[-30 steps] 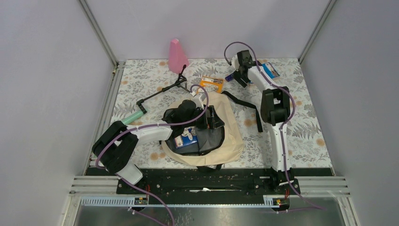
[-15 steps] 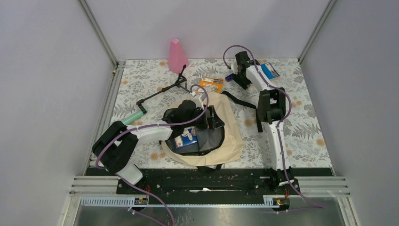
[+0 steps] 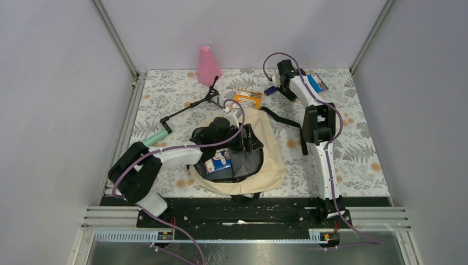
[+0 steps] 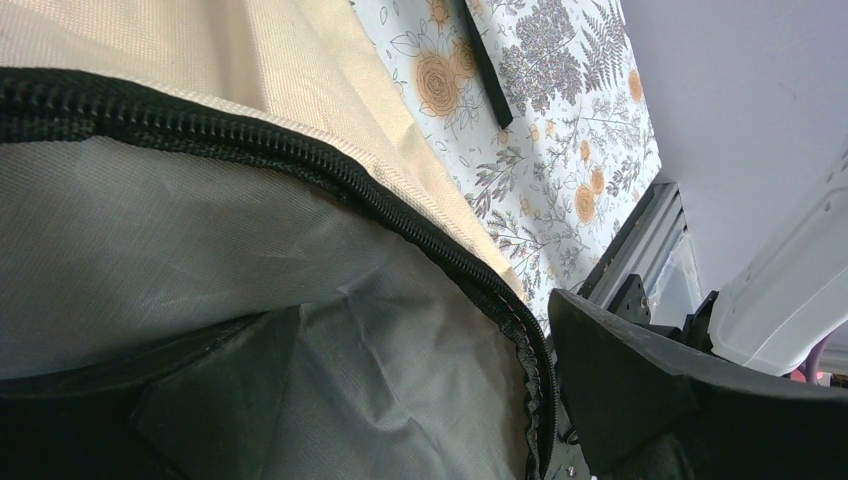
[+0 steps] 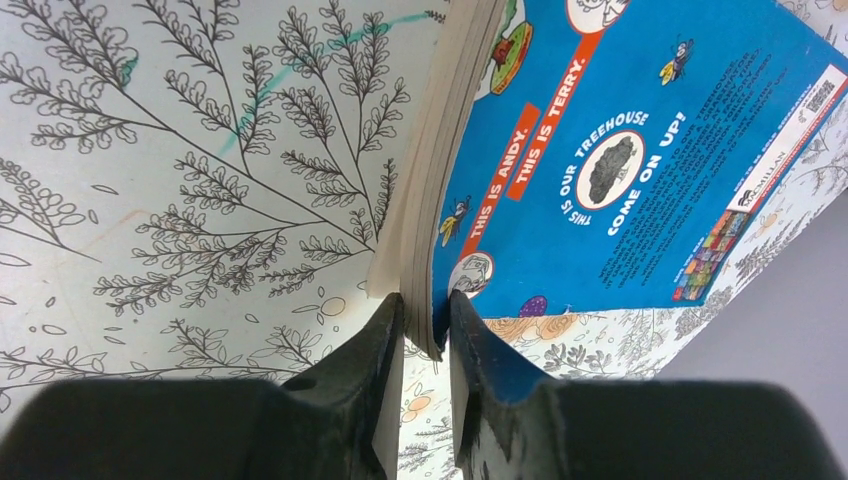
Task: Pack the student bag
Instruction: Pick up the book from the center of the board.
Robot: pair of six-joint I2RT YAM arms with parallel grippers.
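The student bag [image 3: 267, 160], cream-beige with black zipper trim, lies open in the middle of the table. My left gripper [image 3: 248, 139] is open and reaches into its mouth. In the left wrist view both fingers show, beside the zipper edge [image 4: 330, 180] and the grey lining [image 4: 350, 330]. At the back right, my right gripper [image 5: 427, 300] is shut on the lower corner of a blue paperback book [image 5: 640, 150], with its pages between the jaws. From above, the book [image 3: 318, 81] lies beside the right gripper [image 3: 306, 83].
A pink cone [image 3: 208, 65], a black folding stick [image 3: 190, 105], an orange box [image 3: 248, 98], a small purple thing [image 3: 270, 90] and a green cylinder [image 3: 154, 137] lie around the bag. A blue box [image 3: 218, 164] sits inside it. A black strap [image 3: 290, 126] trails to the right.
My right gripper sank a little beside the blue book and closed on its corner. The left arm and the bag have not moved.
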